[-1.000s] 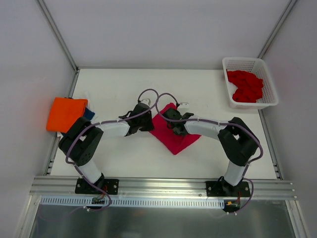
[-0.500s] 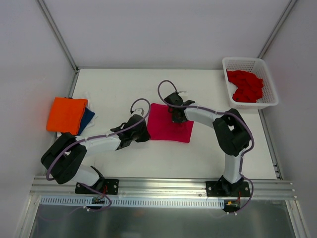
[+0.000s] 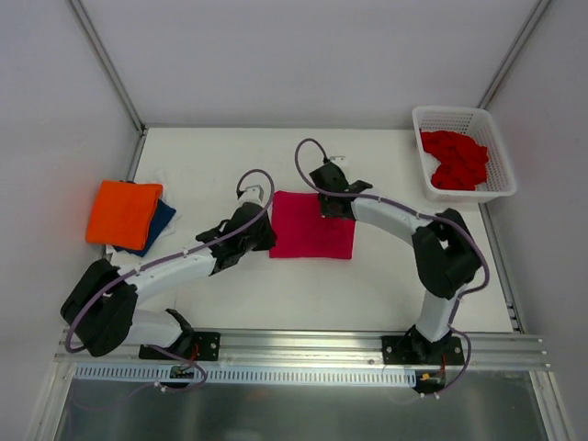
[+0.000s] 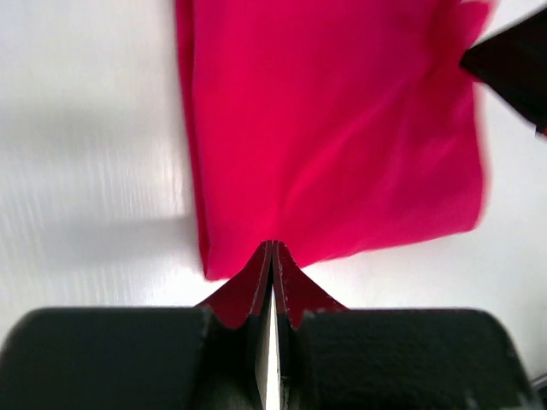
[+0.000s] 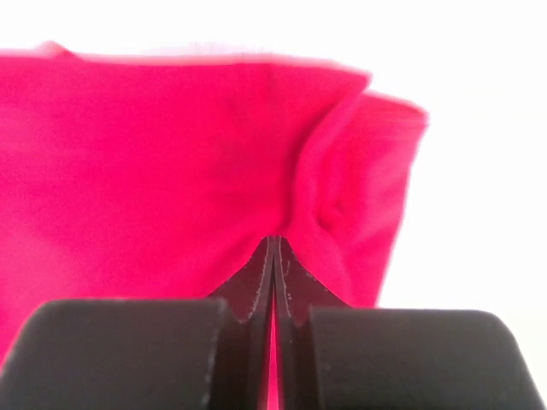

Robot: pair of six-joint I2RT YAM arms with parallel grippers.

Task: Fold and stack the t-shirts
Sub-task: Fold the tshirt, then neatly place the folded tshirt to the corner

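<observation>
Folded crimson-pink t-shirt lies mid-frame — left gripper hovers empty above its left edge, right gripper above its upper-right corner — probably before moving it onto the orange t-shirt, far left.

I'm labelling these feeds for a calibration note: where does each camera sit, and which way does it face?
Top external: above and behind the bases, looking down on the table, pink shirt and basket; both arms show whole.
Left wrist: on that wrist, looking along the shut left gripper at the shirt's edge.
Right wrist: on that wrist, looking past the shut right gripper across the shirt.
Shared: all three show the pink shirt, held by neither gripper.
</observation>
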